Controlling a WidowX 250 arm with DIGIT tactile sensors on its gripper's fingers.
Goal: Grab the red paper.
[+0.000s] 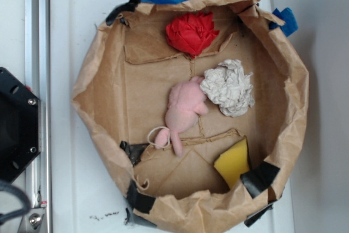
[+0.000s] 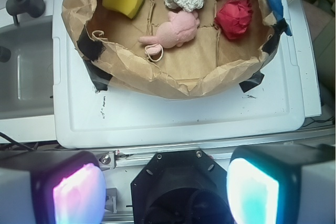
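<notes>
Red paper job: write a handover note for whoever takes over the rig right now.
Tool: open, holding nothing, back near the robot base, well short of the paper-bag bin.
Red paper: loose on the bin floor by the wall, apart from the white paper wad and pink plush toy. A yellow sponge lies at the opposite end.
Done: nothing.
Left: reach in, close on the red paper, lift.
</notes>
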